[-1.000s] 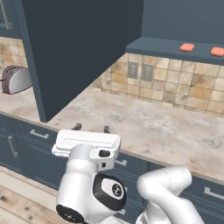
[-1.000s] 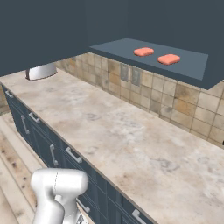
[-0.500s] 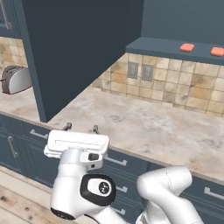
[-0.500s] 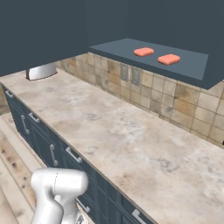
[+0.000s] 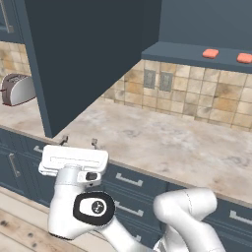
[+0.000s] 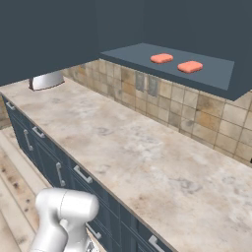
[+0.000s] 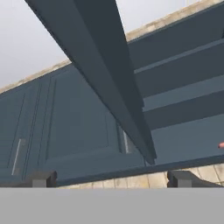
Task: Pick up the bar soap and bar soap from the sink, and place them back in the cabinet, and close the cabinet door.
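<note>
Left base view: tall dark blue-grey framed cabinet door point(image 5: 93, 59) stands swung wide open over the beige marbled stone counter point(image 5: 172, 142), its lower corner hanging above the counter's front edge. White two-finger claw point(image 5: 78, 143) sits low at that edge, just under the door's bottom corner, fingers pointing up, spread apart, nothing between them. Two small flat salmon-orange bar soaps point(image 5: 210, 53) lie side by side on the bottom shelf of the dark blue-grey upper wall cabinet point(image 5: 197, 51), well off to the right of the claw. A silver toaster point(image 5: 17, 89) stands at far left.

Right base view: both soaps point(image 6: 161, 58) rest on the open cabinet shelf point(image 6: 147, 55), near each other but not touching. White arm segment low in the frame; claw itself not made out here.

Hand view: camera looks up along the door's thin edge point(image 7: 114, 83), which runs diagonally across the frame. Dark fingertips point(image 7: 41, 179) at bottom left and right, wide apart, empty. A sliver of one soap shows at the right border point(image 7: 222, 145).

Judgement: soaps placed; closing the door remains.

Risks:
- Claw is under the door's edge, not beside its face. Rising straight up would jam the fingers into the bottom edge instead of pushing.
- Pushing near the hinge side would give poor leverage; the door may stall part-open.
- A glancing contact on the thin edge could slip off.
- Whether the fingers touch the door now: cannot tell.
</note>
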